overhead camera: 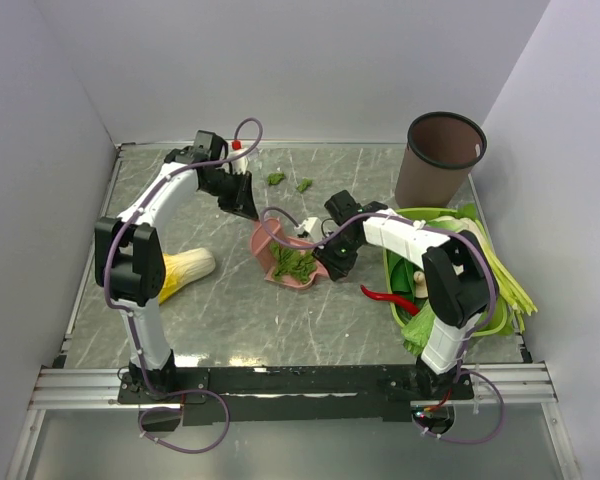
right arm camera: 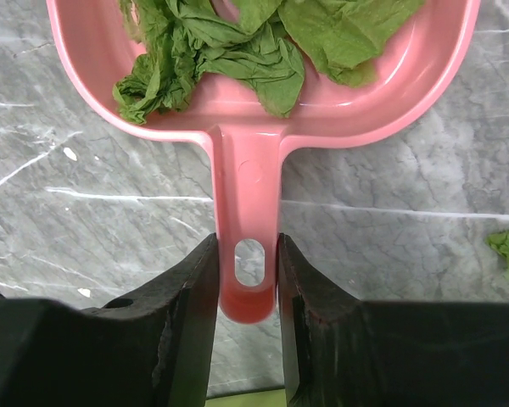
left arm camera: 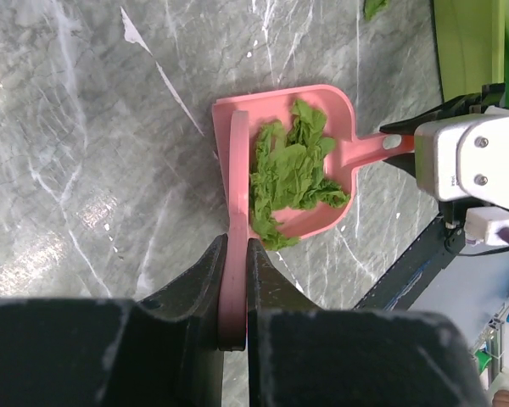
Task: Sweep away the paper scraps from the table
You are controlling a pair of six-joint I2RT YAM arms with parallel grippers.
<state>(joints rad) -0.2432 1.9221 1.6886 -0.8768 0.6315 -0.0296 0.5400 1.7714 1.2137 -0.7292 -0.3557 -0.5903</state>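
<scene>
Table (overhead camera: 230, 310): left end effector (left arm camera: 236, 243) clamps half-hidden pink scraper (left arm camera: 237, 170); right end effector (right arm camera: 248, 243) clamps dustpan handle (right arm camera: 248, 182).

Bin (overhead camera: 445, 155), basket (overhead camera: 430, 213) crowd R; table (overhead camera: 270, 320) ctr-front free.

Most of the paper scraps (left arm camera: 293, 165) are crumpled, ragged green bits heaped together inside a pink dustpan (left arm camera: 339, 110) at the centre of the top view. Two more lie loose on the desk (overhead camera: 230, 310) in the upper middle: one scrap (overhead camera: 276, 179) and, just to its right, a second scrap (overhead camera: 304, 185). The desk is flat grey-green marble-look with thin white veins, with a metal rail (overhead camera: 80, 388) along its lower edge.
</scene>
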